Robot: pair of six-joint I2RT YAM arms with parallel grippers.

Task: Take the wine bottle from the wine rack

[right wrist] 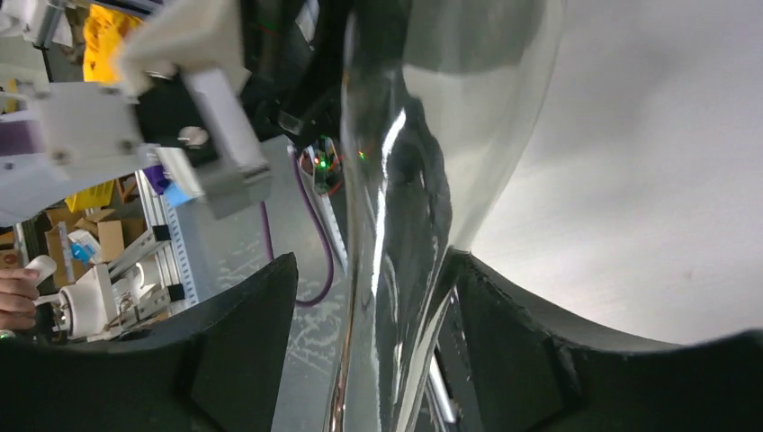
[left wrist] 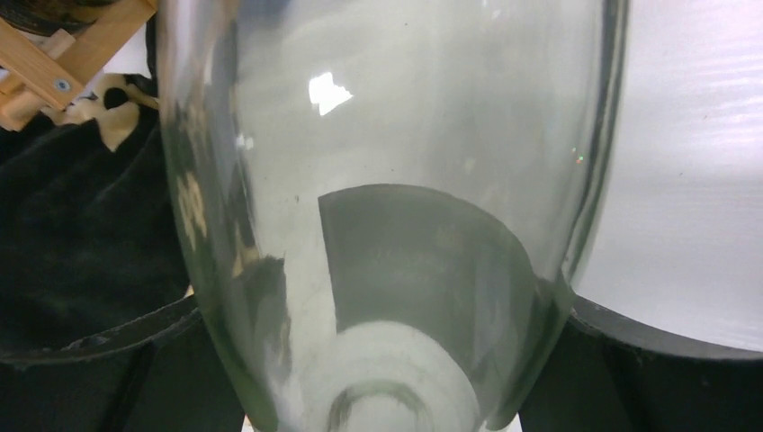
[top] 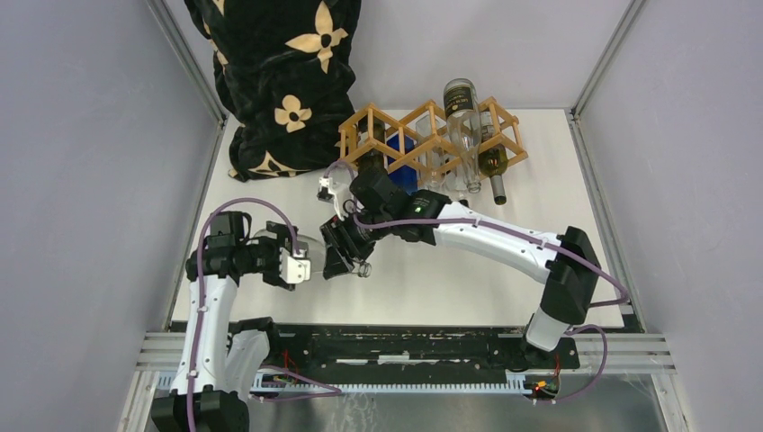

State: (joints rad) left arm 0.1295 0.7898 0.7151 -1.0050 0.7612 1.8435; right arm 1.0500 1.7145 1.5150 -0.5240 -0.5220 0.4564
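Top external shows the clear wine bottle (left wrist: 378, 180) off the wine rack (top: 432, 135), mid-handover: left gripper (top: 301, 264) seemingly pinching its body, right gripper (right wrist: 373, 306) slack around the narrower end, next needing to close.

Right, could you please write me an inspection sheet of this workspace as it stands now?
Surface: white table, no spills seen.
Job's things: wine rack at the back, holding other bottles; clear wine bottle off the rack, between both grippers.
Clutter: black flowered cloth at back left, beside the rack.
Grippers: left gripper closed on the bottle's wide body; right gripper open around its narrower part, with a gap at one finger.
Cables: purple cables loop along both arms.
Surroundings: grey walls; a person's hand beyond the table's near edge.
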